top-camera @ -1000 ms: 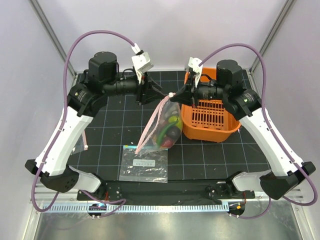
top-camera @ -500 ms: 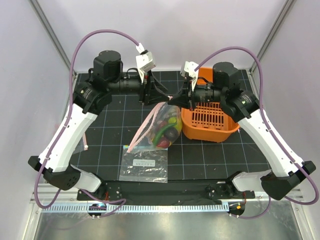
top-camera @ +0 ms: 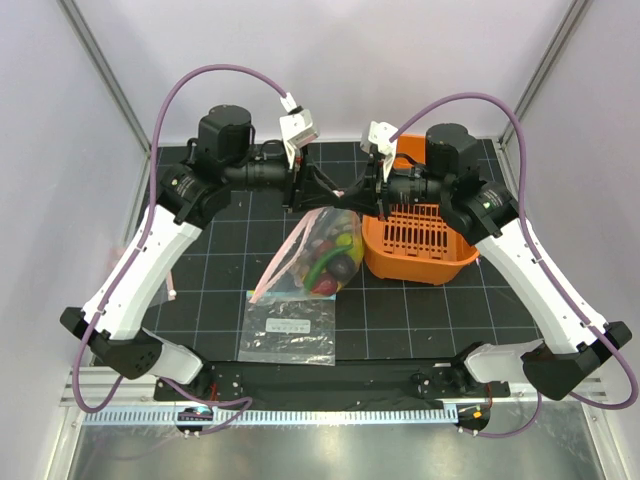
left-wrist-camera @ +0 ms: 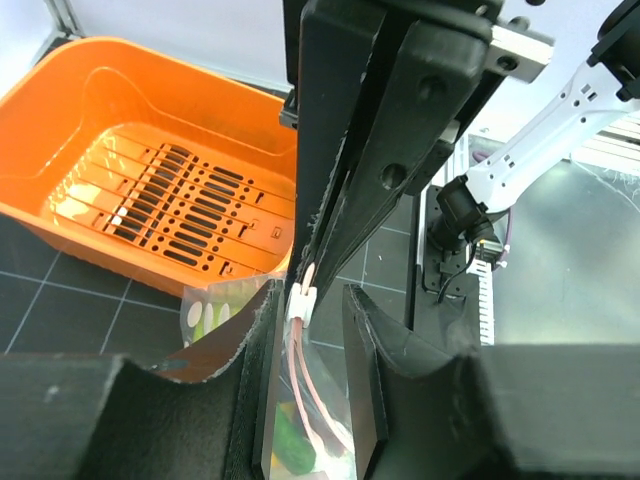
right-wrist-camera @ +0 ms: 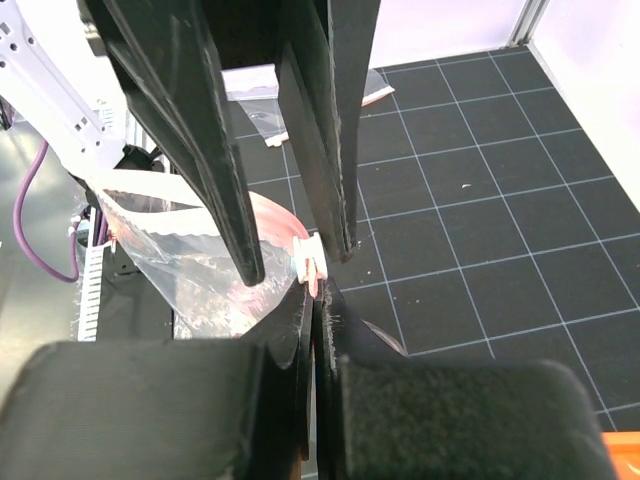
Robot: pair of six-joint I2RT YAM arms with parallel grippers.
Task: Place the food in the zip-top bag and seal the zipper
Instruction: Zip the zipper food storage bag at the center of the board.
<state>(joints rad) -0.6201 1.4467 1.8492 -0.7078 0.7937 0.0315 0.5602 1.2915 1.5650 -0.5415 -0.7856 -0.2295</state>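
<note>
So neither arm has moved much over the last second: both have edged in toward the middle, and the left gripper (top-camera: 332, 191) now sits nearly nose to nose with the right gripper (top-camera: 356, 191), where before they stood slightly further apart. The zip-top bag (top-camera: 318, 268) hangs below that meeting point, just beside the orange basket (top-camera: 468, 256), with its lower end resting near the spare bag with the teal strip (top-camera: 290, 325). The food (top-camera: 338, 255) is already inside, bunched in the belly of the bag, so I'd say loading is done and this is the sealing stage. The right fingers are clamped tight on the zipper (top-camera: 283, 258) at its top end and carry the bag's weight. The left fingers stand apart on either side of the strip, straddling it without pinching, as far as both wrist views show. The pink strip has swung a little further to the left at its bottom end. Its long axis runs diagonally from the grippers down toward the near-left of the table, top corner up, loose end trailing low. The little white slider tab (left-wrist-camera: 302, 300) sits right under the right fingertips, so the closing run looks barely started. I can't tell how much of the mouth is actually shut.
</note>
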